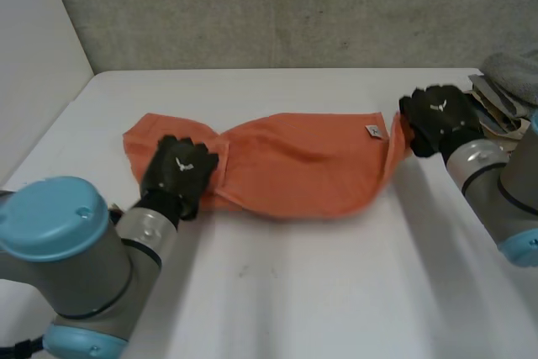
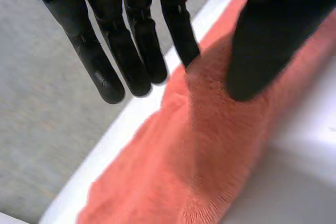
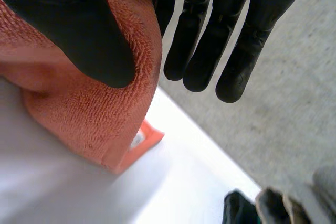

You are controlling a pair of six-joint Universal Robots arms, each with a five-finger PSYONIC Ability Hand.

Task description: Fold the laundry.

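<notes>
Towel (image 1: 294, 161) corner behind right hand (image 1: 439, 115)

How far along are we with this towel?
Done: the towel lies stretched across the table, though it is bunched near its left end. In hand: the left hand pinches the left end and the right hand pinches the right end. Left: bringing the ends together, then the pile beside the right arm.
</notes>
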